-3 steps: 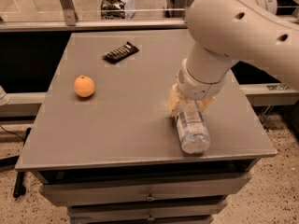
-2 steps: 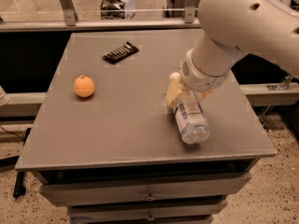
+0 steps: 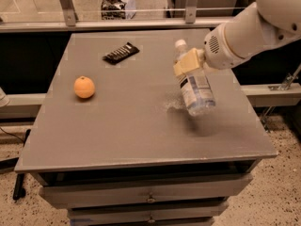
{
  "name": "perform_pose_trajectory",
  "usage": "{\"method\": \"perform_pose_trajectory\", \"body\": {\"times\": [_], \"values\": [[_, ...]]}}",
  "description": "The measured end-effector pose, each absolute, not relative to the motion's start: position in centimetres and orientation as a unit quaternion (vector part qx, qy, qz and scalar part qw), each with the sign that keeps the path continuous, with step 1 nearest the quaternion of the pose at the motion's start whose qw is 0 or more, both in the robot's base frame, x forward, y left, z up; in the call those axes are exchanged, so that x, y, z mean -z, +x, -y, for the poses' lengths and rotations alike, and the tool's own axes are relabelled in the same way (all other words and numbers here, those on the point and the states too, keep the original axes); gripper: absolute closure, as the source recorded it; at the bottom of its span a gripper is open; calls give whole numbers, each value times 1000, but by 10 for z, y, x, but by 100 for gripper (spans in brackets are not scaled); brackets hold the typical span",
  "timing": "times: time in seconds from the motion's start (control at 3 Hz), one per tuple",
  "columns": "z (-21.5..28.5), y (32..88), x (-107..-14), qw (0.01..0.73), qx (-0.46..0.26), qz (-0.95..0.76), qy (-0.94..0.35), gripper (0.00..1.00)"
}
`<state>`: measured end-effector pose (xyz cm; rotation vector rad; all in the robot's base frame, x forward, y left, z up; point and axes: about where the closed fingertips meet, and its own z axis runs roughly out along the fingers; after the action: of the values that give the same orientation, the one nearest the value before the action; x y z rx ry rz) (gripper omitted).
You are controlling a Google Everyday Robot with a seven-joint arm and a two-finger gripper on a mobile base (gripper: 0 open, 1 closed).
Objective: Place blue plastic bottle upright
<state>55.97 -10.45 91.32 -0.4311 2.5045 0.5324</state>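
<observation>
The bottle has come up from lying flat and now hangs tilted, cap uppermost and leaning away, base low over the table, well right of the orange. The gripper has risen with it and is clamped on its upper part. A dark packet lies beyond the orange.

Gripper, at 2 o'clock over the table: matt tan fingers on a smooth white plastic arm, clasped on the blue plastic bottle, clear and glossy. Table: matt grey top, scuffed pale near the bottle. Orange, at 9 o'clock: dull skin.
</observation>
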Motion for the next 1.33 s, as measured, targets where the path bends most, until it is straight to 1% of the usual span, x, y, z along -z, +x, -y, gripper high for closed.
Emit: {"method": "perform_pose_trajectory", "body": {"times": [0.67,1.0,1.33], "values": [[96,568,-970,429,-334,-825,-153,100],[110,559,-974,463,-400,-777,-150,100],[118,547,-981,490,-389,-761,-173,100]]}}
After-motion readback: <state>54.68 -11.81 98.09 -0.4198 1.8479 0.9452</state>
